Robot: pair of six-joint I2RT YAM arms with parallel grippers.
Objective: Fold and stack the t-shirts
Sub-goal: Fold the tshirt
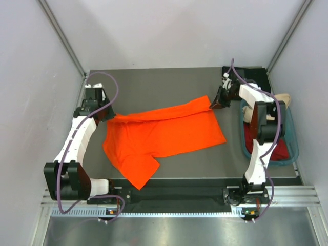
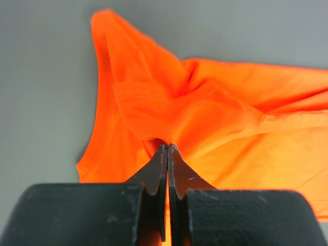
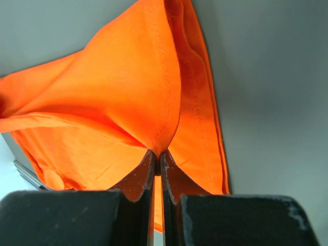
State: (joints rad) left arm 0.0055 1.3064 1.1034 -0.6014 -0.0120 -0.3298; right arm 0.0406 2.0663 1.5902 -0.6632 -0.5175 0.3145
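Top external cam: orange t-shirt (image 1: 164, 136) lies across the middle of the grey table (image 1: 154, 84), pulled out btw both arms, w/ one sleeve flopped toward the near edge. Left gripper (image 1: 109, 114) is pinched tight on the shirt's left end and right gripper (image 1: 214, 104) is clamped on its far-right corner at the hem; both wrist cams show orange cloth bunched at the tips. Teal tub (image 1: 293, 146) at the right edge has a dark red shirt (image 1: 279, 154) in it, plus beige cloth (image 1: 282, 97) at its far end.
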